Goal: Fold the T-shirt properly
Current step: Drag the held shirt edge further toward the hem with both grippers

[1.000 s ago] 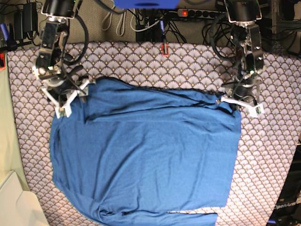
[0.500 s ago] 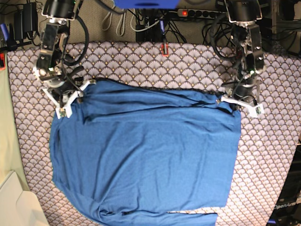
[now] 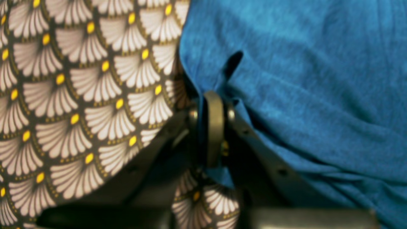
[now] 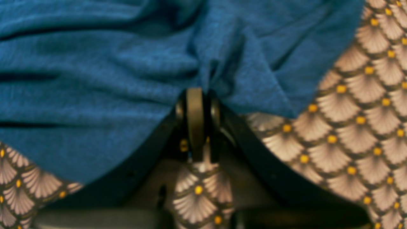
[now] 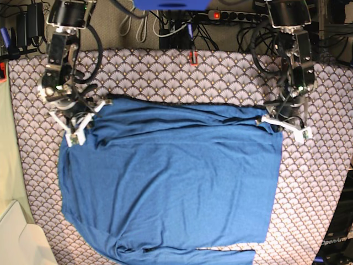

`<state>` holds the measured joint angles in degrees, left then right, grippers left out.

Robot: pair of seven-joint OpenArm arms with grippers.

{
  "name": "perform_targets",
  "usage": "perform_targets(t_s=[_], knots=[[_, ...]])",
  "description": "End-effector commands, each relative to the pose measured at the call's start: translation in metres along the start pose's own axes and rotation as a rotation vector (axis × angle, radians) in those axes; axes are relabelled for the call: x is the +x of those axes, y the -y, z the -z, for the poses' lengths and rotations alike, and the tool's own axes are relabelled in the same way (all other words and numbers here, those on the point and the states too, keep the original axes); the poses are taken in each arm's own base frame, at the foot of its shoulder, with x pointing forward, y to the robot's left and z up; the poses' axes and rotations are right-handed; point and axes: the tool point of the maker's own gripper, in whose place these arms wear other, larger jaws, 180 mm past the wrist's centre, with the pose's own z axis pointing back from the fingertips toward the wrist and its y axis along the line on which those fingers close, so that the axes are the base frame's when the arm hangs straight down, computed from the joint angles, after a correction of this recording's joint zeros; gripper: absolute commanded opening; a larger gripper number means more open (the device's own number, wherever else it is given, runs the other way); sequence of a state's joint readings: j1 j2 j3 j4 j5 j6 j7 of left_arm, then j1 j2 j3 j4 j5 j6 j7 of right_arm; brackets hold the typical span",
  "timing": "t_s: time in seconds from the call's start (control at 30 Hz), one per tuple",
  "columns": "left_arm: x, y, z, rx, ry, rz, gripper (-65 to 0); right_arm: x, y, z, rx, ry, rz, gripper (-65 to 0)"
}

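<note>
A blue shirt (image 5: 171,182) lies spread across a desk (image 5: 165,69) covered in a fan-patterned cloth, filling most of the surface and running off the near edge in the base view. At the shirt's far corner on that view's left, the right hand (image 5: 87,115) is pressed closed on a bunch of the fabric; its wrist camera shows the fingers (image 4: 195,122) drawn tight together with blue knit (image 4: 127,79) gathered into creases just above them and the patterned cloth (image 4: 356,127) bare beside them. Across the shirt's far edge, a long ridge of wrinkles runs from one corner to the other. At the far corner on the base view's right, the left hand (image 5: 263,120) is likewise clamped closed on the shirt's edge; its wrist camera shows the closed fingers (image 3: 213,127) with a thin fold of blue fabric (image 3: 302,89) pinched between them and a scrap of it hanging below, the patterned cloth (image 3: 79,105) open on the other side. Behind the desk, cables and a power strip (image 5: 234,15) sit beyond the shirt.
</note>
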<state>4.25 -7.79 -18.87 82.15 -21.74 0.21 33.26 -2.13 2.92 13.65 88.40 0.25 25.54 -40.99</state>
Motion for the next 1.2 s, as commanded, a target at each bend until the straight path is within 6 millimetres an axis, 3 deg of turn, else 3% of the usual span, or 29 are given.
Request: perform_targets(t_s=[0.0,0.13,0.43,0.6,0.8,1.0,1.17], knots=[[0.017,0.002,-0.002,-0.009,0.047,0.010,-64.7,0.024,0.005,-0.005,-0.014,0.069,-0.015,-65.0],[0.018,0.002,-0.004,-0.010,0.051,0.013,-64.7,0.038,-0.006,-0.010,0.002,0.103,-0.052,-65.0],[0.043,0.014,-0.015,-0.036,0.123,0.030,-64.7,0.050,-0.020,-0.010,0.029,0.130,-0.088,-65.0],[0.047,0.015,-0.014,-0.038,0.129,0.030,-64.7,0.062,-0.009,-0.011,0.008,0.148,-0.108,-65.0],[0.066,0.017,-0.011,-0.042,0.161,0.035,-64.7,0.081,0.005,-0.014,-0.021,0.180,-0.134,-65.0],[0.081,0.023,-0.009,-0.052,0.190,0.033,-64.7,0.089,0.008,-0.015,-0.027,0.194,-0.139,-65.0],[0.080,0.020,-0.001,-0.044,0.176,0.023,-64.7,0.096,0.010,-0.010,-0.027,0.195,-0.133,-65.0]])
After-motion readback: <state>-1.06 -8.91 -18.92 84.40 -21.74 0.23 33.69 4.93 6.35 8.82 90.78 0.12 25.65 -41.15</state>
